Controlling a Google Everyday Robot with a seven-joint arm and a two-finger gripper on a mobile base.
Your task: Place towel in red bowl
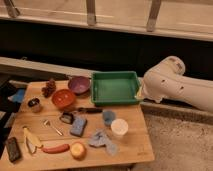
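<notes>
The towel [102, 140] is a crumpled blue-grey cloth lying near the front of the wooden table [135, 150]. The red bowl [63, 98] stands upright and looks empty at the table's back left, well apart from the towel. A white arm segment [172, 82] reaches in from the right, beside the table's back right corner. My gripper is out of view; only this arm segment shows.
A purple bowl [79, 84] and a green tray [115, 87] stand at the back. A blue sponge [78, 125], blue cup [108, 117] and white cup [119, 127] lie around the towel. A yellow fruit [78, 150], sausage [55, 148], banana [30, 140], bunch of grapes and tin [34, 104] lie to the left.
</notes>
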